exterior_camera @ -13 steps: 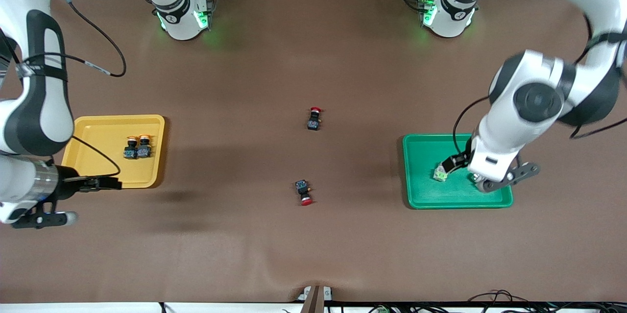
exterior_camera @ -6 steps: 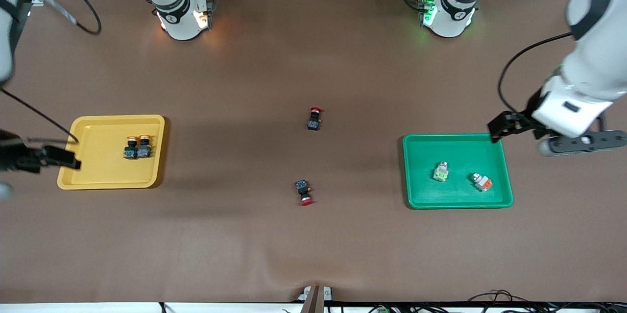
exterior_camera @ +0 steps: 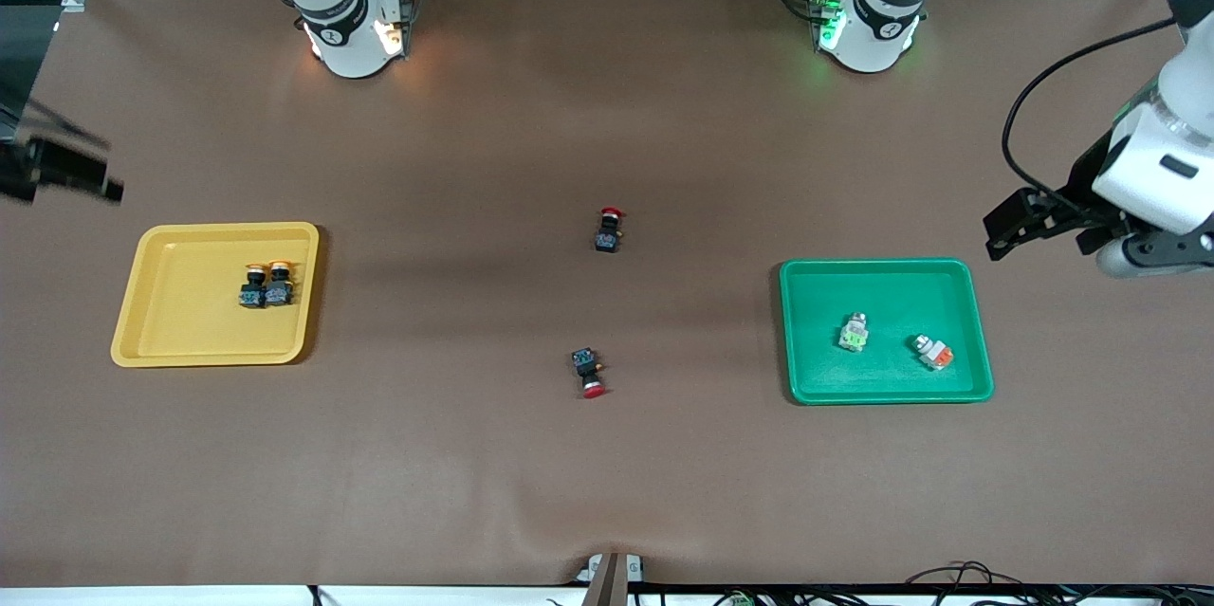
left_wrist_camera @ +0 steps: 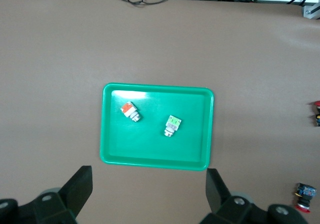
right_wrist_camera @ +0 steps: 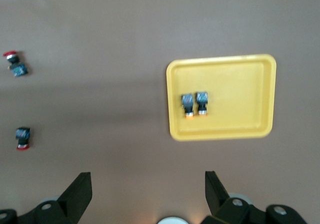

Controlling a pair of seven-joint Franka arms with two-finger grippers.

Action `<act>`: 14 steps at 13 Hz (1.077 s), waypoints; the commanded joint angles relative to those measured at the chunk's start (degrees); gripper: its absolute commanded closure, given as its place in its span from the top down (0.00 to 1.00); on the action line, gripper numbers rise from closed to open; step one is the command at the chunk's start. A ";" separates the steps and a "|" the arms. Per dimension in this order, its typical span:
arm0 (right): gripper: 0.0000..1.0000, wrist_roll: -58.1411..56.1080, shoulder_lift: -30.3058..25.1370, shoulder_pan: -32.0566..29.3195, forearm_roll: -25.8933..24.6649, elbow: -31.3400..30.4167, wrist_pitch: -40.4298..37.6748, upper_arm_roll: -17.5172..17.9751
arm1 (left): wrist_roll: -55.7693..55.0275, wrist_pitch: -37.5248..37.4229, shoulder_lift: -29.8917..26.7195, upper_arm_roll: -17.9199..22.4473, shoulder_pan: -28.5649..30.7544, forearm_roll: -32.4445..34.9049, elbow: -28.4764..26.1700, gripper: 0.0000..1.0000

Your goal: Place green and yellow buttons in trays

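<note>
Front view | yellow-capped pair in yellow tray | both grippers apart

The left hand hangs high at the frame's right edge, fingers spread wide and empty. The right hand, also spread and empty, barely shows at the upper left edge.

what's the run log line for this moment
yellow tray: two yellow-capped buttons | green tray: two whitish buttons | left gripper: open, raised | right gripper: open, raised
</note>
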 commanded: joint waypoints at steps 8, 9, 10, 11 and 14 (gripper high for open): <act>1.00 1.13 -20.67 1.75 -1.43 -29.04 11.50 -0.15 | 11.64 -4.49 -18.12 48.24 -34.97 -14.74 -15.97 1.00; 1.00 0.77 -19.27 1.23 -1.34 -26.94 11.50 -0.33 | 11.82 -4.75 -20.57 48.43 -35.25 -14.74 -18.78 1.00; 1.00 0.68 -17.43 1.22 -1.52 -24.40 11.33 -0.42 | 11.82 -4.76 -22.42 48.17 -35.34 -14.74 -21.59 1.00; 1.00 0.68 -16.46 1.22 -1.69 -22.81 11.24 -0.42 | 11.39 -5.02 -23.57 47.65 -35.43 -14.74 -23.36 1.00; 1.00 1.03 -16.53 2.10 -2.13 -23.23 10.28 -0.25 | 11.81 -7.91 -24.99 46.77 -35.52 -14.57 -23.12 1.00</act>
